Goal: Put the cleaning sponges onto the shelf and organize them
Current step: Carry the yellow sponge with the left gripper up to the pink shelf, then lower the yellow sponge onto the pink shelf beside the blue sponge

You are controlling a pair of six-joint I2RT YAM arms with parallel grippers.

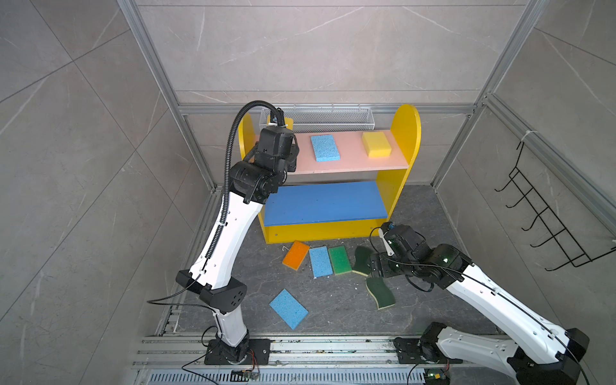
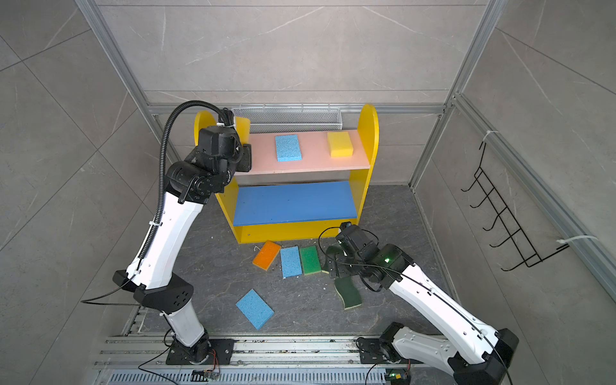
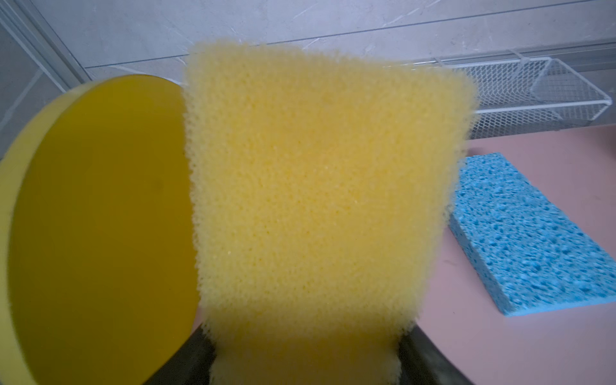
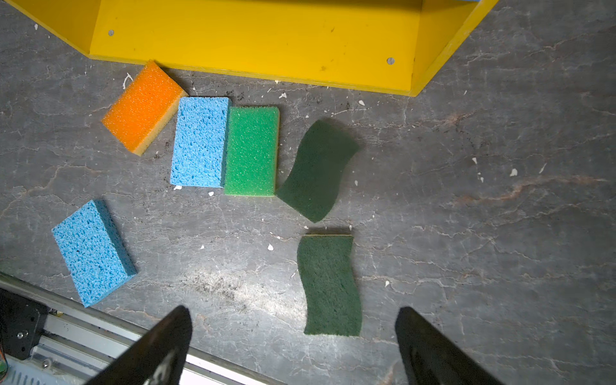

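The yellow shelf [image 1: 405, 133] stands at the back with a pink upper board [image 1: 350, 156] and a blue middle board [image 1: 325, 203]. A light blue sponge [image 1: 325, 148] and a yellow sponge [image 1: 376, 144] lie on the pink board. My left gripper [image 3: 306, 350] is at that board's left end, shut on a second yellow sponge [image 3: 316, 186] that stands upright beside the round side panel [image 3: 100, 233]. On the floor lie an orange sponge [image 4: 143, 106], two light blue ones [image 4: 200, 141] [image 4: 93, 251], a bright green one [image 4: 251, 150] and two wavy dark green ones [image 4: 316, 170] [image 4: 330, 286]. My right gripper [image 4: 293, 311] hangs open over the nearer wavy one.
A white mesh basket [image 1: 330, 118] sits behind the shelf. A black wire hook rack [image 1: 540, 213] hangs on the right wall. Aluminium rails [image 1: 333, 346] run along the front edge by the arm bases. Small white crumbs dot the dark floor.
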